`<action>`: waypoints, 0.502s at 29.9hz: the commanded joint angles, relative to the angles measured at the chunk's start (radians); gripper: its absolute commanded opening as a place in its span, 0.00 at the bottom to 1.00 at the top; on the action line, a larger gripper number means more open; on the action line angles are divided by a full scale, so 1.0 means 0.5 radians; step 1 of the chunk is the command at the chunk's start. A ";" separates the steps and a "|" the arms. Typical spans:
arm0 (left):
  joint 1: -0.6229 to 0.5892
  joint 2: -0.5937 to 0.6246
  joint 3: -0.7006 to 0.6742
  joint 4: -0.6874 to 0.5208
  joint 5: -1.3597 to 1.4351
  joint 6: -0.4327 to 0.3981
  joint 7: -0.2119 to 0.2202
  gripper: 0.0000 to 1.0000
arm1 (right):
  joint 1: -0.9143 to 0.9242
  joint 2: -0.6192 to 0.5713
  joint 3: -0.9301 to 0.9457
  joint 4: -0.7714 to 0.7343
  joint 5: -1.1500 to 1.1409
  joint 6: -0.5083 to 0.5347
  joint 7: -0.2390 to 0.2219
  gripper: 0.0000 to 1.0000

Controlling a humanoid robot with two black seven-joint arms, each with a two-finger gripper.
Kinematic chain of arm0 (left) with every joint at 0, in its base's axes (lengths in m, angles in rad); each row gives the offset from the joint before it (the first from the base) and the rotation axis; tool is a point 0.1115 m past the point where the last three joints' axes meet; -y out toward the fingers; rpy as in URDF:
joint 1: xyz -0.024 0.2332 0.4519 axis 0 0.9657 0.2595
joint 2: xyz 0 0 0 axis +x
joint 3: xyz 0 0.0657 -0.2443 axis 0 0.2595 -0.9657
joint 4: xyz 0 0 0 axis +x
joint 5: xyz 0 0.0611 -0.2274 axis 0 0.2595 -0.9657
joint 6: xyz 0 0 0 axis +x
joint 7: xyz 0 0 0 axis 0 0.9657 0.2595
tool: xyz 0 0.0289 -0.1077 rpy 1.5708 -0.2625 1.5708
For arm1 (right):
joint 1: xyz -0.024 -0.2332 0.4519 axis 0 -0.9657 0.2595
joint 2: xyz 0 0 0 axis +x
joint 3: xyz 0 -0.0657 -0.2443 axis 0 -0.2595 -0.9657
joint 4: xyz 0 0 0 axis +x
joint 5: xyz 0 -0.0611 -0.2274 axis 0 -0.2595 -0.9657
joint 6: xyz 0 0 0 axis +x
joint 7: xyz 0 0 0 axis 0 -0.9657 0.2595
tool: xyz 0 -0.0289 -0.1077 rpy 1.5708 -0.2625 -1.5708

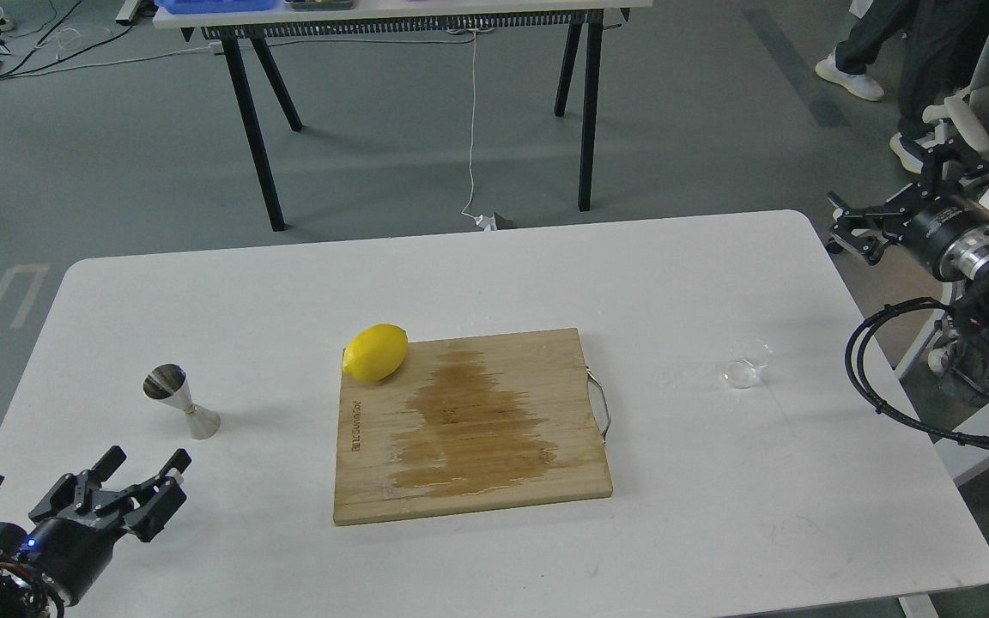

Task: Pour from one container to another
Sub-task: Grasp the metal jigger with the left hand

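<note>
The steel jigger (181, 401) stands upright on the left part of the white table (245, 292). Far off at the right side stands the tiny clear glass cup (748, 362); whether it holds anything cannot be made out. My left gripper (144, 461) hovers low at the front left corner, just in front of the jigger, open with nothing between its fingers. Beyond the table's right edge, my right gripper (889, 196) is raised behind and to the right of the cup, open and empty.
A bamboo cutting board (470, 425) with a dark wet stain lies in the middle. A yellow lemon (376, 352) rests on its far left corner. A person's legs (881, 43) move at the far right, and another table (409, 17) stands behind.
</note>
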 commanded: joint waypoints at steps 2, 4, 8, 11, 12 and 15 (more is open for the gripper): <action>-0.075 -0.070 0.001 0.069 0.000 0.000 0.000 0.99 | -0.004 -0.003 0.008 0.000 0.000 0.000 0.000 0.99; -0.117 -0.101 0.031 0.112 0.000 0.000 0.000 0.99 | -0.004 -0.003 0.008 0.000 0.000 0.000 0.000 0.99; -0.219 -0.159 0.114 0.195 -0.018 0.000 0.000 0.99 | -0.010 -0.003 0.008 0.000 0.000 0.000 0.000 0.99; -0.277 -0.199 0.120 0.256 -0.018 0.000 0.000 0.99 | -0.013 -0.003 0.008 0.000 0.000 0.000 0.000 0.99; -0.296 -0.211 0.124 0.280 -0.018 0.000 0.000 0.99 | -0.016 -0.003 0.008 0.000 0.000 0.000 0.000 0.99; -0.357 -0.251 0.130 0.357 -0.018 0.000 0.000 0.99 | -0.019 -0.006 0.011 0.000 0.000 0.000 0.000 0.99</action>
